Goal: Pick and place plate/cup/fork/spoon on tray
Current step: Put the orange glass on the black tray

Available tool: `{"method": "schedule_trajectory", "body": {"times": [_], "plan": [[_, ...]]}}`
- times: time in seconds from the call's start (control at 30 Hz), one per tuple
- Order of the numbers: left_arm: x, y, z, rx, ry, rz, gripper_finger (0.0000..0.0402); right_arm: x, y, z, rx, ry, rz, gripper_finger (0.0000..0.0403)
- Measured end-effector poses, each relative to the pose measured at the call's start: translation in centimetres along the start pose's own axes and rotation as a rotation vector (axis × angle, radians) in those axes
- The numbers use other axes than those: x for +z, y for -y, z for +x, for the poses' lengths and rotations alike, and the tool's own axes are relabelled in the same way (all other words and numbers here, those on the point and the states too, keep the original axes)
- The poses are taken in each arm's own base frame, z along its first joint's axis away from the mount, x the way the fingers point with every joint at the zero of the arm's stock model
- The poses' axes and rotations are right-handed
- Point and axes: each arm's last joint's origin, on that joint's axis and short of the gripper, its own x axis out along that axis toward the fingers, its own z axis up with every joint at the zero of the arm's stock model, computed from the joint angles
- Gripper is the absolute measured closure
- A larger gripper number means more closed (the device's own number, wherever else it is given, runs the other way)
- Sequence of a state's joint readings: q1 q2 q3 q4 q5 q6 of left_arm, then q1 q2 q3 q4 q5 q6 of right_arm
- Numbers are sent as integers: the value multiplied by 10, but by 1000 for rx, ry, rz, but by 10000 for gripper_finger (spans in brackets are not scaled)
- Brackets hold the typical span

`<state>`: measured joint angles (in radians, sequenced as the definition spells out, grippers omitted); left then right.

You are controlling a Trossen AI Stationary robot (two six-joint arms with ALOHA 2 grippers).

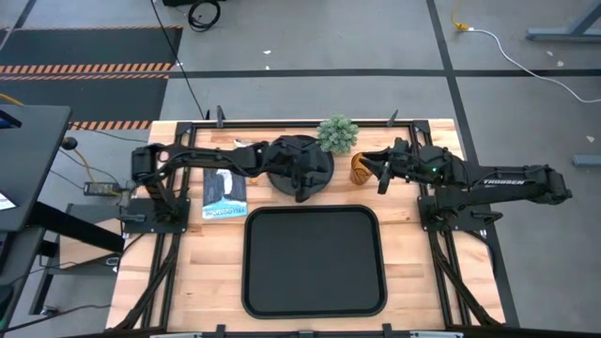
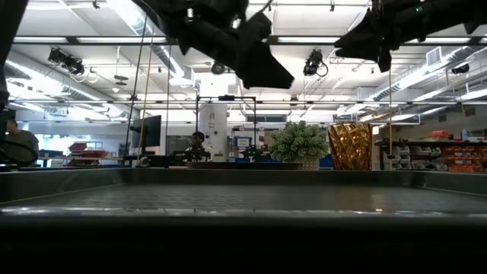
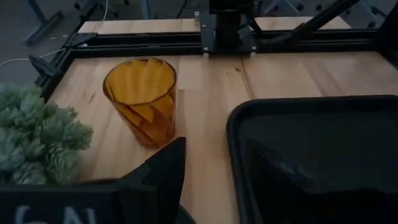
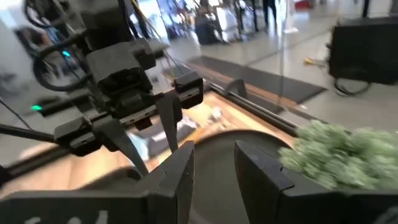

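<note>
The round black plate [image 1: 299, 160] lies flat on the wood at the far middle, beyond the black tray [image 1: 315, 261]. The amber cup [image 1: 361, 168] stands upright to the plate's right; it also shows in the left wrist view [image 3: 142, 99] and the low view [image 2: 350, 146]. My left gripper [image 1: 305, 185] hangs open above the plate's near edge, well clear of the table [image 2: 266, 72]. My right gripper [image 1: 377, 175] is open and empty, raised beside the cup on its right [image 2: 370, 44]. Of the fork and spoon, only part of one orange utensil shows, between the packet and the plate.
A small green potted plant [image 1: 338, 134] stands behind the plate and cup. A white and blue packet [image 1: 225, 195] lies left of the plate, under the left arm. The tray's rim [image 3: 239, 124] lies close to the cup on its near side.
</note>
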<state>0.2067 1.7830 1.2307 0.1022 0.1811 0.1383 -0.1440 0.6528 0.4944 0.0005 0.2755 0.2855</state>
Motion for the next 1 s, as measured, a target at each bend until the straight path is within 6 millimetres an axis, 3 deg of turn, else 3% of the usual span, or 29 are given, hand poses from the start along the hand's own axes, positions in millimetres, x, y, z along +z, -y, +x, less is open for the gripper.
{"method": "schedule_trajectory", "body": {"times": [0.17,0.57,0.8,1.0], "plan": [[9,-9,22,9,-4,53,221,7,2,-9,-54,-35,-7,282],[30,-29,59,4,-101,184,154,7,7,-26,-68,6,31,282],[42,-36,79,-16,-155,250,165,5,3,-28,-53,2,24,282],[36,-45,94,-20,-189,270,179,10,1,-40,-16,54,5,282]]}}
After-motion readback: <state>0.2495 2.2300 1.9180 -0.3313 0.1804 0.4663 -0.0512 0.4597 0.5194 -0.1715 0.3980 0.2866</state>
